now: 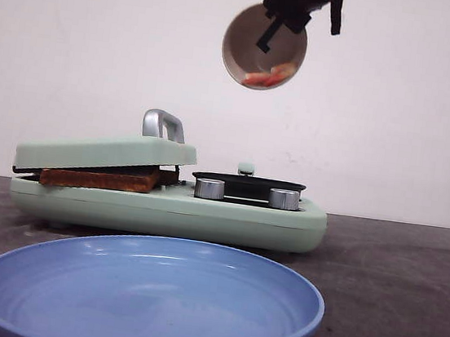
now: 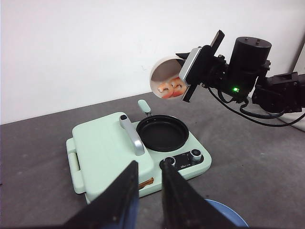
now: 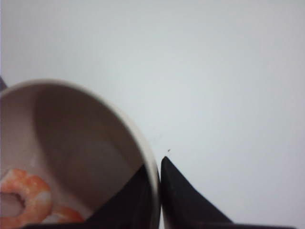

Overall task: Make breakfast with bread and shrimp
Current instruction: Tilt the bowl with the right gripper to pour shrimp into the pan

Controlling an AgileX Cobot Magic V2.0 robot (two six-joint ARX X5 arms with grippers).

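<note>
My right gripper (image 1: 286, 16) is shut on the rim of a beige bowl (image 1: 264, 47), held tipped on its side high above the small black pan (image 1: 248, 183). Pink-orange shrimp (image 1: 267, 77) lie at the bowl's lower side; they also show in the left wrist view (image 2: 171, 88) and the right wrist view (image 3: 26, 195). The bread (image 1: 101, 177) is clamped under the slightly raised lid (image 1: 103, 154) of the mint-green sandwich maker (image 1: 166, 209), only its brown crust showing. My left gripper (image 2: 148, 179) is open and empty, held well back from the maker.
A large blue plate (image 1: 148, 295) lies on the dark table in front of the maker; its rim shows in the left wrist view (image 2: 228, 217). Two silver knobs (image 1: 209, 188) sit on the maker's front. A white wall stands behind.
</note>
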